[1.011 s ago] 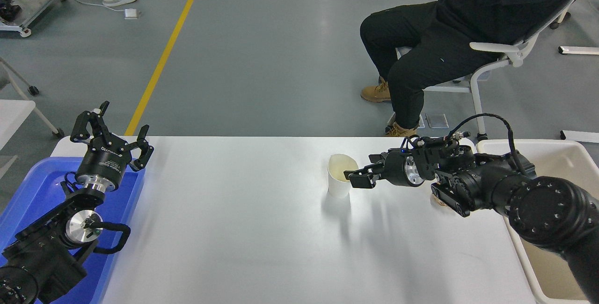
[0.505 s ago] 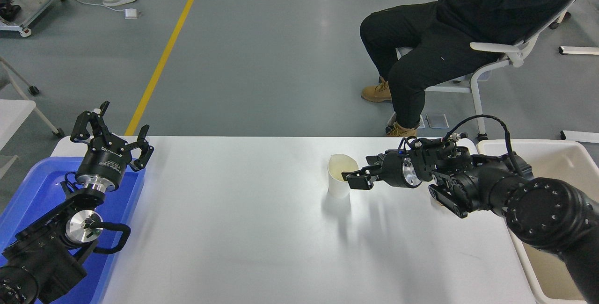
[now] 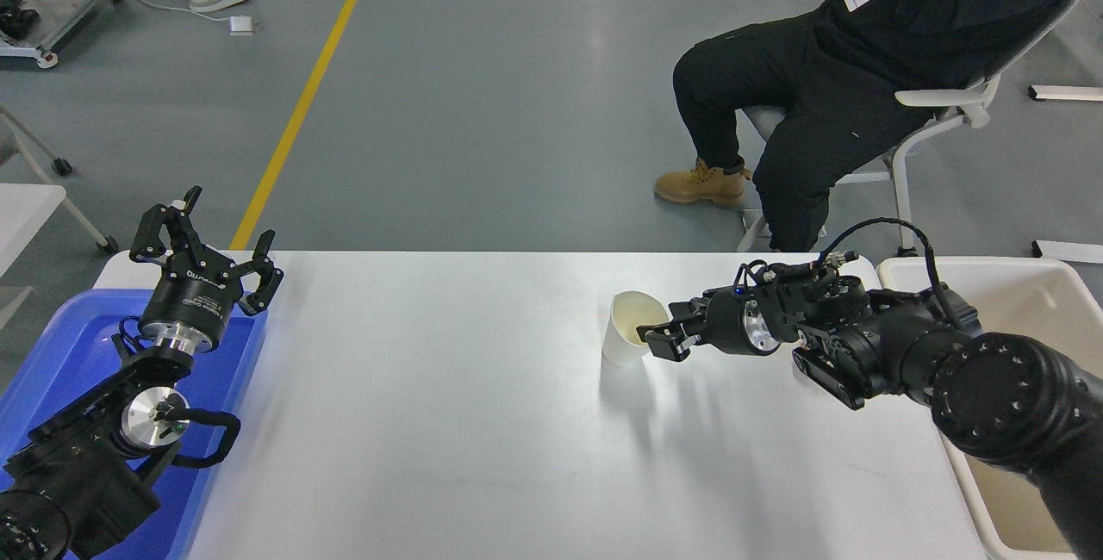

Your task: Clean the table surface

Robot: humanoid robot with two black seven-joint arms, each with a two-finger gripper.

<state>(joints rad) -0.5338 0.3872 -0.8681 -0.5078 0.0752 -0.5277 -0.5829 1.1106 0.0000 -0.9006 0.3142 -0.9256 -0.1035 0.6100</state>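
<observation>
We cannot see the right rim of the paper cup (image 3: 627, 338), since the right gripper (image 3: 657, 338) covers it, and the beige bin (image 3: 1025, 284) is cut off by the picture's right edge. The cup is white, thin-walled, tilted a little, its mouth open upward; the gripper's fingers pinch its right wall. The right arm reaches leftward, low over the smooth white table surface (image 3: 448, 422), which fills the middle of the view. The left gripper (image 3: 207, 250) rests over the blue plastic tray (image 3: 60, 345) at the lower left, fingers spread. A person (image 3: 827, 86) sits beyond the table
</observation>
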